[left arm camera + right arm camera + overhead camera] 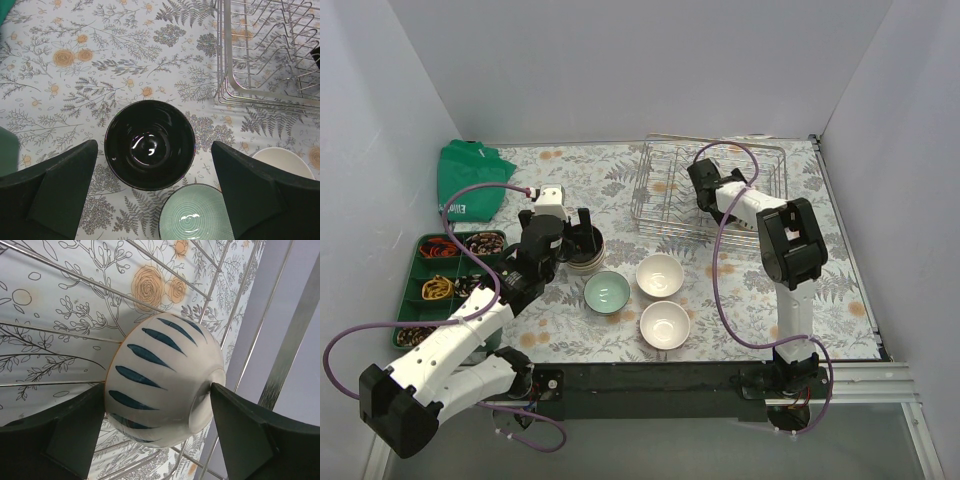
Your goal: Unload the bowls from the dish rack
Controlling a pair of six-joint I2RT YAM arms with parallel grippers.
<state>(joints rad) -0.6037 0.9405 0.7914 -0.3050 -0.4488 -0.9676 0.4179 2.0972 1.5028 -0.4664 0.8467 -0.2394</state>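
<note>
A bowl, glossy black inside (149, 144), stands on the table between the wide-apart fingers of my left gripper (154, 145), which is open above it and touches nothing. In the top view this gripper (582, 238) hovers over that bowl (586, 257). A pale teal bowl (607, 292) and two white bowls (660, 275) (665, 324) stand on the table in front of it. My right gripper (157, 390) is inside the dish rack (665, 190), closing on a white bowl with blue stripes (160, 375), one finger at its rim and one at its foot.
A green compartment tray (420, 262) with small items lies at the left edge. A green bag (470, 180) lies behind it. The rack's wire wall (270, 95) is to the right of the black bowl. Grey walls close in the table on three sides.
</note>
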